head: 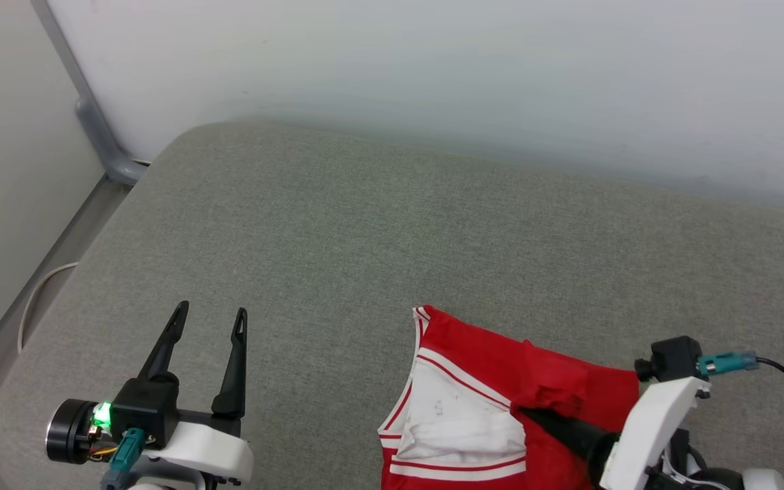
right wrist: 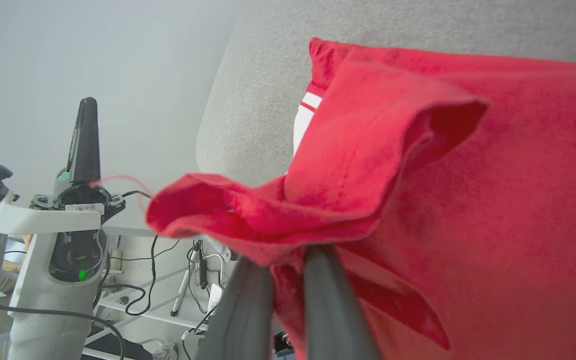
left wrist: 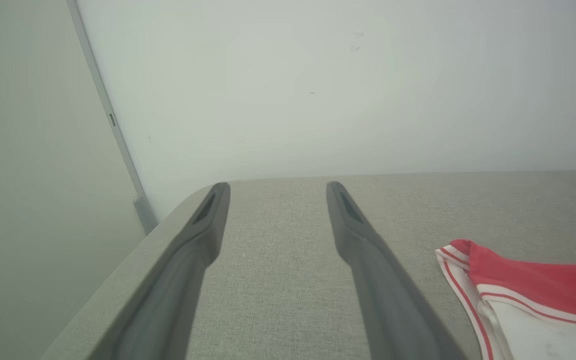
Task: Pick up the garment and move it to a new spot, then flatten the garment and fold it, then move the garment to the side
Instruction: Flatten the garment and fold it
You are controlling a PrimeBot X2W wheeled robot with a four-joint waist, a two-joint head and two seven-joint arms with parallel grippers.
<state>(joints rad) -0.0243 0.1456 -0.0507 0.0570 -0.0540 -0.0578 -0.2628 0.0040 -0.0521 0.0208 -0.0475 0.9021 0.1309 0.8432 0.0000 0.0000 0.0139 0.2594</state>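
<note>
A pale wall (head: 433,61) stands past the fingertips of both claws. Beneath them spreads a grey fabric cushion (head: 337,231), its rounded corner ahead and to the left of the left claw (head: 212,312). The shirt (head: 480,354) lies bunched on the cushion at the right claw (head: 535,415), well apart from the left claw and off to its right. Its red body is rumpled, and a white panel with red-and-white striped trim lies just left of the right claw's fingers. The right claw is closed tight on a fold of the red cloth (in its own wrist view the fabric drapes over and between the two dark fingers (right wrist: 328,300)). The left claw is over bare cushion with its fingers spread wide and nothing between them. A grey pipe (head: 96,129) runs down the wall corner, far ahead and to the left of the left claw. A thin white cable (head: 35,299) curves on the floor to that claw's left.
</note>
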